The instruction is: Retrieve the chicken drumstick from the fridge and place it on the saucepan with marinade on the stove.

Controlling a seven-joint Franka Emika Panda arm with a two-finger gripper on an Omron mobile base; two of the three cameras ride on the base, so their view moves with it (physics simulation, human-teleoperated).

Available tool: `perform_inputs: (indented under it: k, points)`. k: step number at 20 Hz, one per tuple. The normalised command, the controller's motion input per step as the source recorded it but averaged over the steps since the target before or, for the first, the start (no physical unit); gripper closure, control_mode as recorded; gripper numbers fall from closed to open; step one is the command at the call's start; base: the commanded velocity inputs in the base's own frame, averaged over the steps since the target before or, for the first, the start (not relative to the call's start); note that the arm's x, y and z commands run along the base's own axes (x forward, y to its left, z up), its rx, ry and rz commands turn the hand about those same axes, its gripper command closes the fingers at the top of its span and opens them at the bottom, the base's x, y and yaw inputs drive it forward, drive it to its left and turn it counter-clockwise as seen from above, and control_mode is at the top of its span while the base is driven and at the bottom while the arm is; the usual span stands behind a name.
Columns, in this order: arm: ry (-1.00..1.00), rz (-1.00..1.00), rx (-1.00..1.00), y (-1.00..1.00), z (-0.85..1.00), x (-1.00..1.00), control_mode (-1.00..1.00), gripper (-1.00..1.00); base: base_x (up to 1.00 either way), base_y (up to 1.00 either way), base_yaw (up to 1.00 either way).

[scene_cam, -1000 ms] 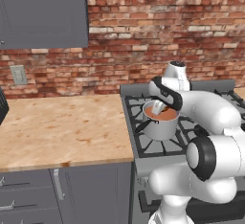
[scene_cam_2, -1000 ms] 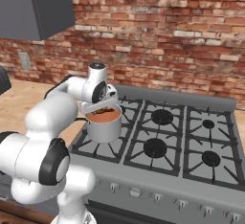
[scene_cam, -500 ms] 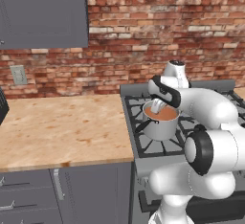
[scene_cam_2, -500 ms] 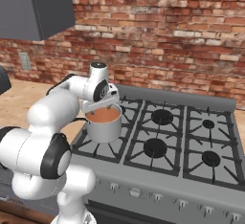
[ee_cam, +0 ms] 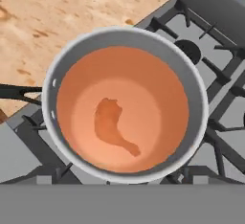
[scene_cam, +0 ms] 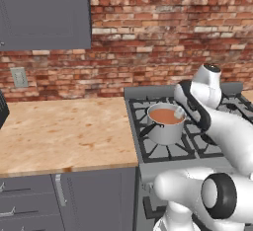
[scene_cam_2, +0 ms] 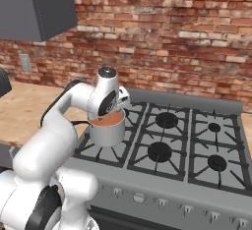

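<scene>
The saucepan (ee_cam: 198, 98) is a shiny steel pot with a long black handle (ee_cam: 14, 93), and it stands on the front left burner of the stove (scene_cam: 163, 152). Smooth orange-brown marinade (ee_cam: 143, 74) fills it. The chicken drumstick (ee_cam: 112, 125) lies sunk in the marinade near the middle, touching no finger. My gripper (scene_cam: 180, 110) hangs open just above the pan's rim and holds nothing. In the right base view the gripper (scene_cam_2: 119, 107) sits over the saucepan (scene_cam_2: 108, 133), on its far side. The fridge is out of view.
A wooden counter (scene_cam: 59, 131) runs to the left of the stove, with grey drawers (scene_cam: 29, 200) under it. A brick wall (scene_cam_2: 187, 52) stands behind. Grey wall cabinets (scene_cam: 44, 13) hang above the counter. The other burners (scene_cam_2: 166, 120) lie to the right.
The hand has drawn up and to the right, off the saucepan. The drumstick lies loose in the marinade. The pan has not moved.
</scene>
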Motion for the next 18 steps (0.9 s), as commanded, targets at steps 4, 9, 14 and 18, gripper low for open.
perform_inputs:
  k: [4,9,14,18]
  points:
    - [-0.5,0.0,0.08,-0.49,0.42,-1.0,-1.0,-1.0,0.0,0.0,0.0]
    - [-0.47,0.0,0.1,-0.51,0.59,-0.97,-1.0,-1.0,0.0,0.0,0.0]
    - [-0.37,0.0,0.1,-0.5,0.63,-0.8,-1.0,-1.0,0.0,0.0,0.0]
    - [-0.3,0.0,0.07,-0.49,0.57,-0.72,-1.0,-1.0,0.0,0.0,0.0]
